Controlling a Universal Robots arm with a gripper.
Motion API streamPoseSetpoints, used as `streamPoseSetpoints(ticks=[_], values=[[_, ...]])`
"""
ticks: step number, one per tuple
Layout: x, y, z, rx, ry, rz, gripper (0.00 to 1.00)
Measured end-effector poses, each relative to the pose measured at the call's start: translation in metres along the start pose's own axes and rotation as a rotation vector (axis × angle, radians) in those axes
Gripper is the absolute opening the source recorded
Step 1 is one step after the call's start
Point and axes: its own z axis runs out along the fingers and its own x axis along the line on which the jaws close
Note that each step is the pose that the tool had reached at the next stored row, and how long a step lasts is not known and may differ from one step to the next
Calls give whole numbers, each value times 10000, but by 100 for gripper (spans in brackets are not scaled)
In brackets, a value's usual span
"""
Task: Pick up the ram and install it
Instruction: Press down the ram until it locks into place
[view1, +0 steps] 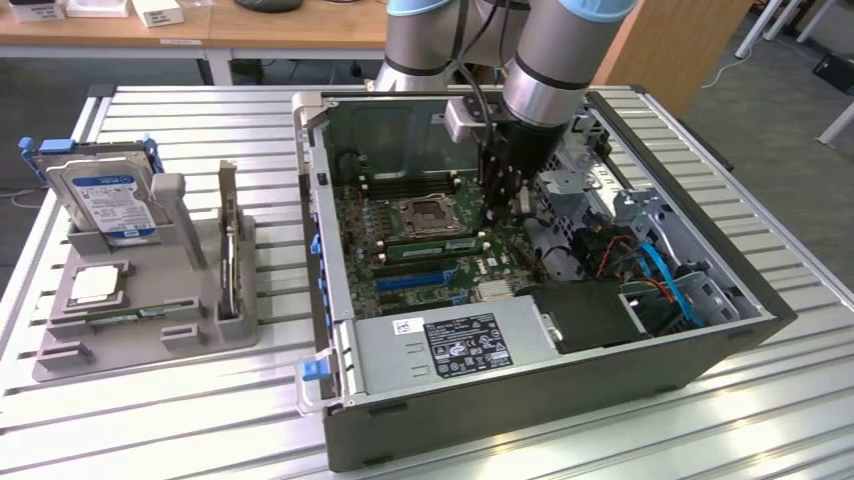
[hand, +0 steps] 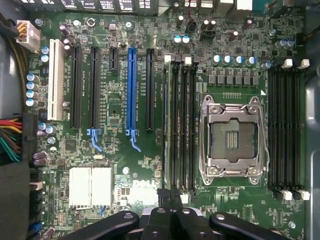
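Observation:
The ram (view1: 430, 244), a long thin green stick, sits on edge in a memory slot beside the empty processor socket (view1: 427, 212) on the motherboard inside the open computer case (view1: 534, 390). In the wrist view the ram (hand: 166, 125) appears edge-on in the slot farthest from the socket (hand: 232, 137). My gripper (view1: 513, 212) hangs inside the case just past one end of that slot bank. Its dark fingertips (hand: 165, 196) are pressed together, and my gripper (hand: 172, 196) is shut with nothing between them.
A grey holder (view1: 80, 350) at the exterior view's left carries a blue-labelled hard drive (view1: 110, 205), a square silver processor (view1: 98, 285) and a thin board standing on edge (view1: 228, 235). Drive cages and cables (view1: 654, 270) crowd the case's right side. A second slot bank (hand: 287, 127) lies beyond the socket.

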Motion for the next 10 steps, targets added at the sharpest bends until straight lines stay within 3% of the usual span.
streamPoseSetpoints(ticks=[10], values=[[4, -2, 64, -1, 2, 1, 11]])
